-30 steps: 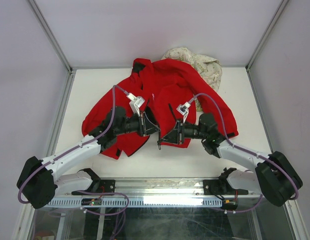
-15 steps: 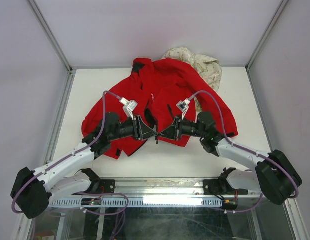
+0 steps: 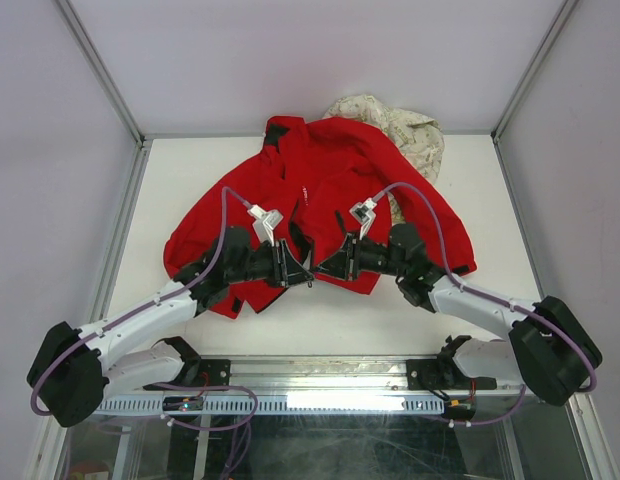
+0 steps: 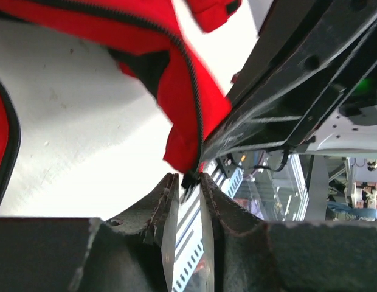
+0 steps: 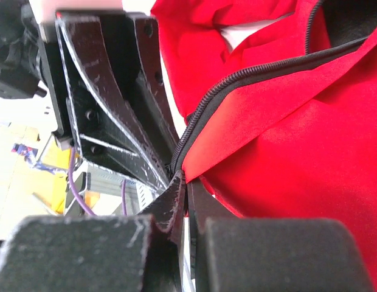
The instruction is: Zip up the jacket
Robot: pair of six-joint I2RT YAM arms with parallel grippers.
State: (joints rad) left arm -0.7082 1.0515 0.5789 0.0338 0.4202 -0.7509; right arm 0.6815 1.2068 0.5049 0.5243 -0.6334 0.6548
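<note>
Lying spread on the white desk [image 3: 175, 185], the red jacket [image 3: 335, 165] is open at its lower front.
At the near hem the left tool [image 3: 302, 277] and right tool [image 3: 322, 270] nearly touch, only the right one pinched on a zipper edge; a cream floral garment [image 3: 415, 130] lies behind.

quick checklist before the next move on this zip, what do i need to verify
1. The left gripper is shut on its zipper end: not ok, it is part open.
2. The right gripper is shut on the other front edge: ok.
3. Both ends meet at the hem: cannot tell, though the grippers are tip to tip in the top view.
4. Zipper ends engaged: cannot tell, hidden between the fingers.
5. Front of the jacket closed: not ok, it gapes open.
6. The floral garment is clear of the zip line: ok.
</note>
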